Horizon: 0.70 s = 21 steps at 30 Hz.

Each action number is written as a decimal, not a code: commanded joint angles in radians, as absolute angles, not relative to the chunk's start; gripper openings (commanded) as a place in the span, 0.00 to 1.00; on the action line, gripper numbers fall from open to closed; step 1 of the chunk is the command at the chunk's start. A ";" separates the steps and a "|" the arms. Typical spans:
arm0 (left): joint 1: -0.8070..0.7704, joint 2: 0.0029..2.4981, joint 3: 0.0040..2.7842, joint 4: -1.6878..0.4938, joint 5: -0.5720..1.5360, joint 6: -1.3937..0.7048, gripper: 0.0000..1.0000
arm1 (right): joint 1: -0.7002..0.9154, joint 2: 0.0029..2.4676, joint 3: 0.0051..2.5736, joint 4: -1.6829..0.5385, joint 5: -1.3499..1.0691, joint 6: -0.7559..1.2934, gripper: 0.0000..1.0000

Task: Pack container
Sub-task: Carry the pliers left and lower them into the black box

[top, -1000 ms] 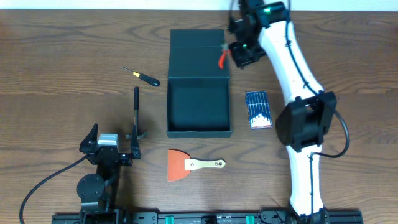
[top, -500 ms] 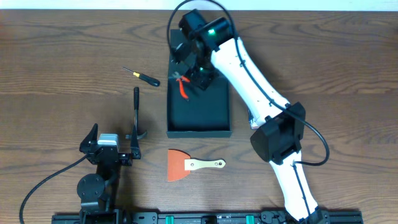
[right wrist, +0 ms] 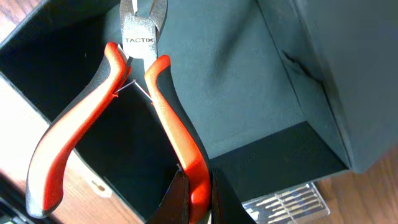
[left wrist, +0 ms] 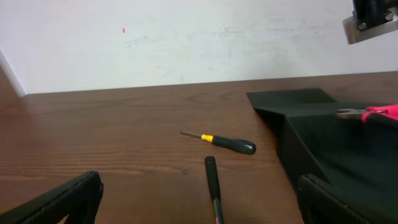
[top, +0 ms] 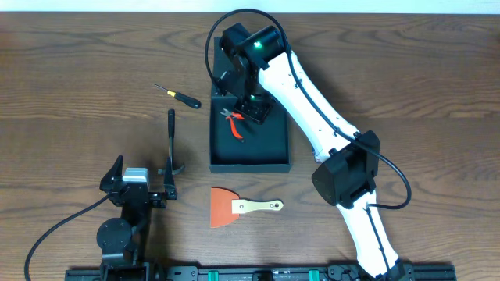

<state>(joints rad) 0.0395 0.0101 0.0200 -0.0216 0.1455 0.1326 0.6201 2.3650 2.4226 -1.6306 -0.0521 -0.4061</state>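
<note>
Your right end effector (top: 251, 108) is clamped on the red pliers (top: 233, 123) over the open container (top: 266, 152), centre-far on the surface (top: 78, 78); nothing seems packed yet. The screwdriver (top: 178, 96), black-handled tool (top: 171, 144) and scraper (top: 234, 207) lie outside. Your left end effector (top: 141, 168) stands apart, empty.

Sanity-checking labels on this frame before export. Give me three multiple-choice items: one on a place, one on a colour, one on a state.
1. Where does the screwdriver lie?
A. Inside the container
B. On the table, to the container's left
C. On the container's lid

2. What colour are the handles of the pliers?
A. Blue
B. Yellow
C. Red-orange

3. The right gripper is:
A. open and empty
B. shut on the pliers
C. shut on the screwdriver

Answers:
1 B: the overhead view shows it on bare wood beside the container's wall.
2 C: the right wrist view shows both handles plainly.
3 B: its fingers pinch one handle over the container's inside.
</note>
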 commanded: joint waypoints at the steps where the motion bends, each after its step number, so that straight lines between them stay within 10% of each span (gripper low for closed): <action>1: 0.045 0.005 0.004 -0.058 0.152 0.146 0.99 | 0.617 2.360 2.421 -1.634 -0.053 -0.420 0.01; 21: 0.045 0.005 0.004 -0.058 0.152 0.146 0.99 | 0.617 2.360 2.094 -1.308 -0.056 -0.420 0.01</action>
<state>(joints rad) 0.0395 0.0101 0.0200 -0.0216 0.1455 0.1326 0.6201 2.3650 2.1155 -1.3209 -0.0521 -0.4103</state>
